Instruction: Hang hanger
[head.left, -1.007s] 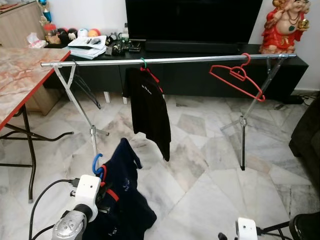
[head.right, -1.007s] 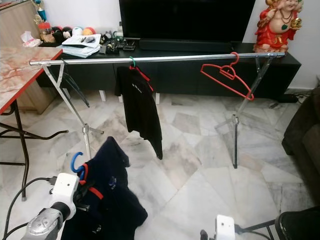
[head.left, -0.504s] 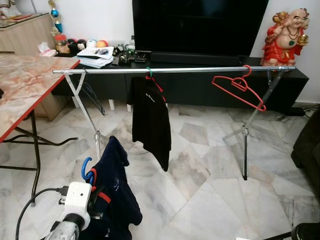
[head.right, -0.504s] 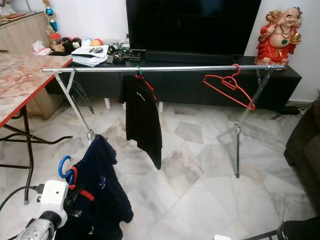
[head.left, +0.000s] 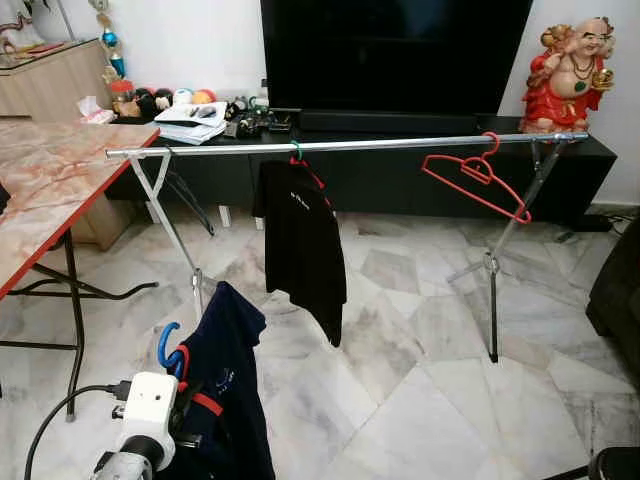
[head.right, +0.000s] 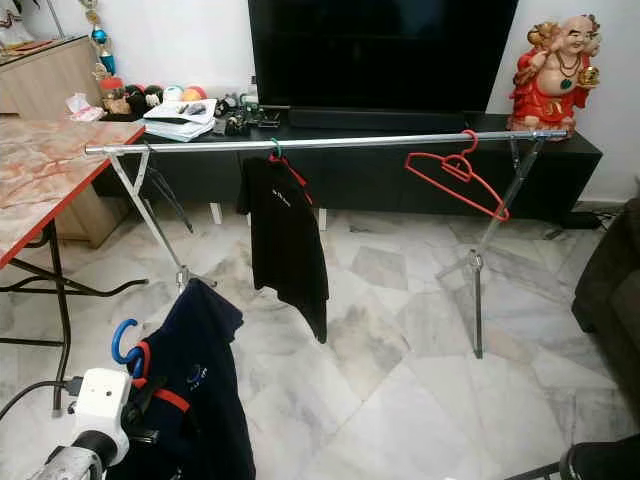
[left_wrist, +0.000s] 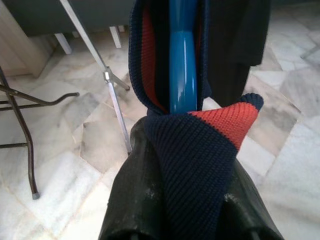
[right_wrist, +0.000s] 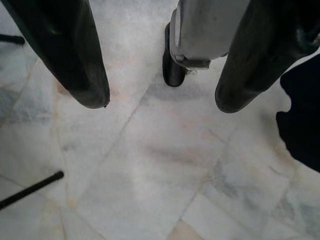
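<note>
My left gripper (head.left: 190, 405) is shut on a blue hanger (head.left: 166, 345) that carries a navy garment (head.left: 228, 400) with a red collar band, low at the front left. In the left wrist view the blue hanger (left_wrist: 181, 70) rises between the fingers (left_wrist: 135, 210), wrapped in navy and red knit. A silver clothes rail (head.left: 350, 146) runs across the room ahead. On it hang a black shirt (head.left: 305, 245) and an empty red hanger (head.left: 478, 175). My right gripper (right_wrist: 161, 102) hangs open above the marble floor.
A marble-topped table with a red edge (head.left: 60, 190) stands at the left, its black legs (head.left: 75, 330) near my left arm. A black TV console (head.left: 400, 150) and a red statue (head.left: 570, 65) are behind the rail. A dark sofa edge (head.left: 618, 290) is at the right.
The camera view has shifted slightly between frames, and the room sits a little differently. The left gripper with the hanger and garment sits lower in view. The right arm has dropped out of the eye views.
</note>
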